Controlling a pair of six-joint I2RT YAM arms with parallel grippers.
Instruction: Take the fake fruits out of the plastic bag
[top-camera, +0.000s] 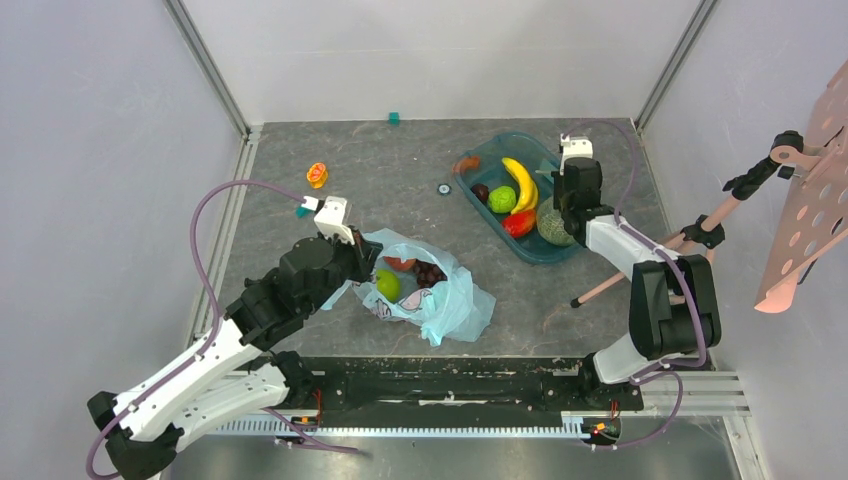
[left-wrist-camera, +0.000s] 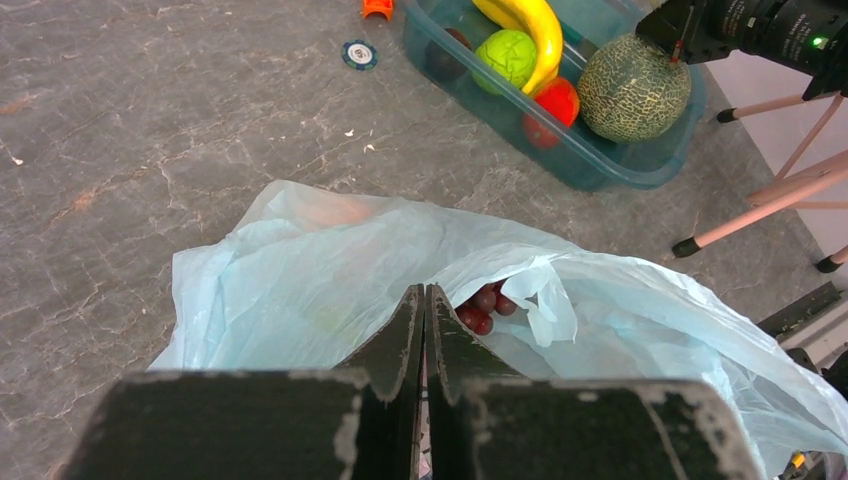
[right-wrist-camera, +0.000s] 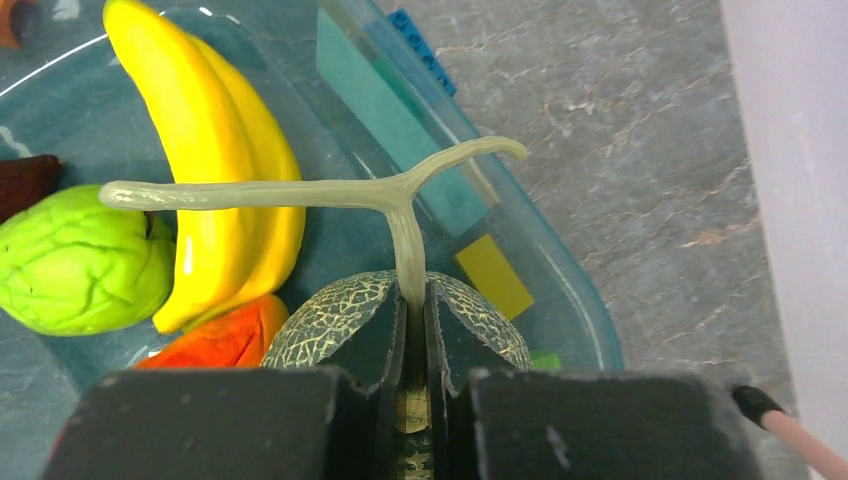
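The plastic bag (top-camera: 455, 305) is spread on the tabletop (top-camera: 400, 170), and its rim is pinched by the clenched left hand (left-wrist-camera: 425, 292). A green apple (top-camera: 387, 285), a grape bunch (top-camera: 430, 272) and a peach (top-camera: 400, 264) are seen inside the bag. Beyond the bag to the right, the melon (right-wrist-camera: 330, 320) is seated in the teal tray (top-camera: 485, 160), and its stem (right-wrist-camera: 300, 193) is gripped by the right hand (right-wrist-camera: 417, 300).

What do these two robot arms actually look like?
The left arm and right arm are white segments linked by chunky black joints. A thin purple cable loops along each. The left gripper and right gripper each end in two flat black wedge-shaped fingers, scuffed pale along their edges.
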